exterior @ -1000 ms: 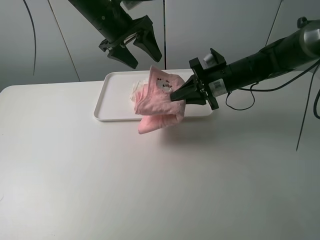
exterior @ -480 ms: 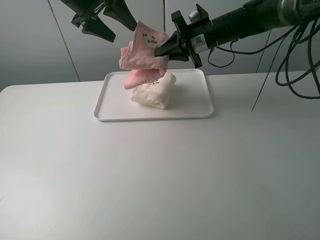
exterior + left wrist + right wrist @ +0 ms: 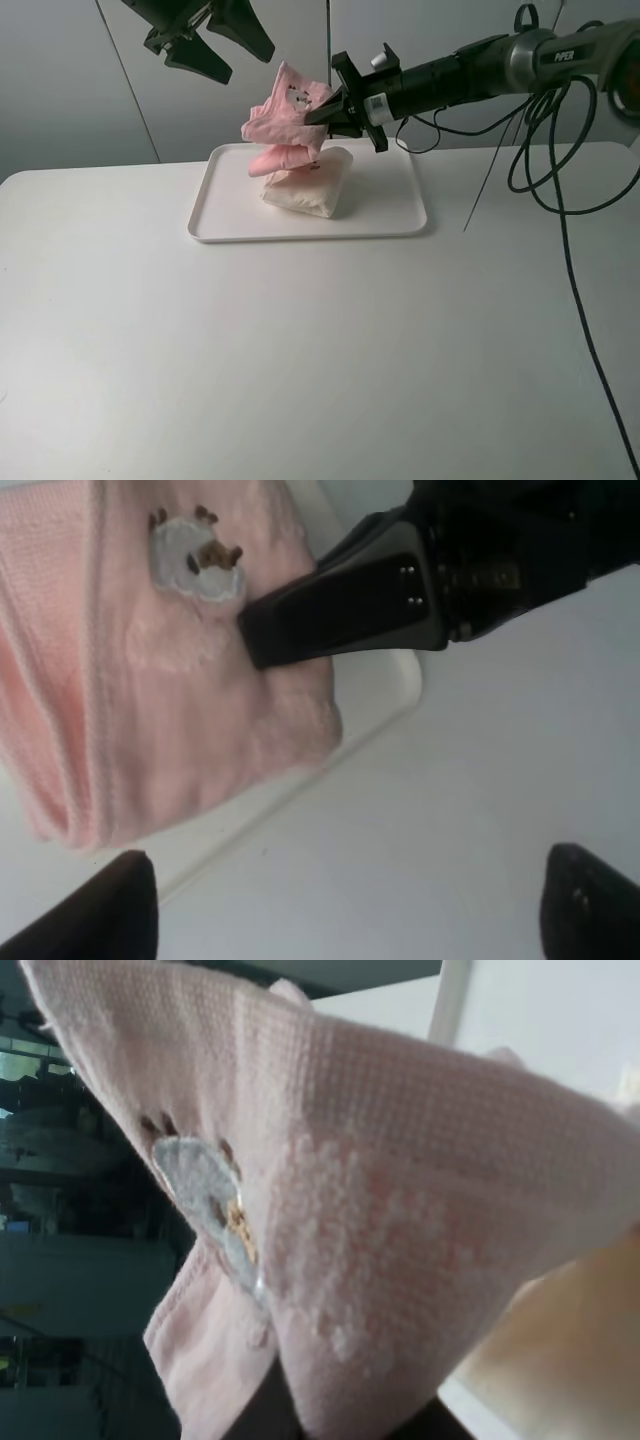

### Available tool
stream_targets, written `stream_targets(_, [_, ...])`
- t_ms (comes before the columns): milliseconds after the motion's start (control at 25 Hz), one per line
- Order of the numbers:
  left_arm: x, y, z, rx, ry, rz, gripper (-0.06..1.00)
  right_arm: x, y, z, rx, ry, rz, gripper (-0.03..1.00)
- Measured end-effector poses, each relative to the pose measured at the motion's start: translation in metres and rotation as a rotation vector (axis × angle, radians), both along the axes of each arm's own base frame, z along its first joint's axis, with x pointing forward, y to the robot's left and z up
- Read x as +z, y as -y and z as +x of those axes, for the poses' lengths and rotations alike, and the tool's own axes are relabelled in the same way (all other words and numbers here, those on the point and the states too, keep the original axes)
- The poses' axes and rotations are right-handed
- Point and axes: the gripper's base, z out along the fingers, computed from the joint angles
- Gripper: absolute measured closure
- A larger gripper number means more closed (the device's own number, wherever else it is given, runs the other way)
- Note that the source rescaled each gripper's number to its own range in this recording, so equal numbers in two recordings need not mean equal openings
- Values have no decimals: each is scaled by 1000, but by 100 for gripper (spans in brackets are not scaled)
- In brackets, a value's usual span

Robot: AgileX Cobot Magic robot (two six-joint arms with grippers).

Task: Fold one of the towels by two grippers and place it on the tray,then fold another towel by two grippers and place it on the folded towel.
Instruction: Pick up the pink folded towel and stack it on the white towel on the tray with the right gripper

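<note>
The cream towel (image 3: 305, 192) lies folded on the white tray (image 3: 400, 218) at the table's back. Just above it hangs the folded pink towel (image 3: 285, 128), its lower edge touching or nearly touching the cream one. My right gripper (image 3: 320, 114) is shut on the pink towel's right side. The left wrist view shows the pink towel (image 3: 150, 690) with its small patch, pinched by a black right finger (image 3: 330, 620) over the tray rim (image 3: 395, 695). The pink towel (image 3: 400, 1210) fills the right wrist view, with the cream towel (image 3: 575, 1340) beneath. My left gripper (image 3: 212, 38) hangs open, high and to the left, holding nothing.
The tray sits near the table's back edge, against a grey panelled wall. Black cables (image 3: 545, 150) trail from the right arm down over the table's right side.
My right gripper has carried the pink towel up from the tray's front edge to just above the cream towel. The left gripper rose to the upper left and stayed open.
</note>
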Motion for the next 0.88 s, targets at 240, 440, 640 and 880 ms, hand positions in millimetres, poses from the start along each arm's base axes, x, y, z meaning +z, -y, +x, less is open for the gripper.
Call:
stream_targets(240, [0, 0, 0, 0, 0, 0, -4, -34, -4, 0, -11, -45, -93, 88])
stream_targets(440, [0, 0, 0, -3, 2, 1, -4, -46, 2, -4, 26, -69, -235, 88])
stream_targets(640, [0, 0, 0, -8, 7, 2, -4, -49, 5, -4, 20, -81, -277, 88])
stream_targets(880, [0, 0, 0, -8, 7, 3, -4, -42, -1, -4, 33, -63, -180, 16])
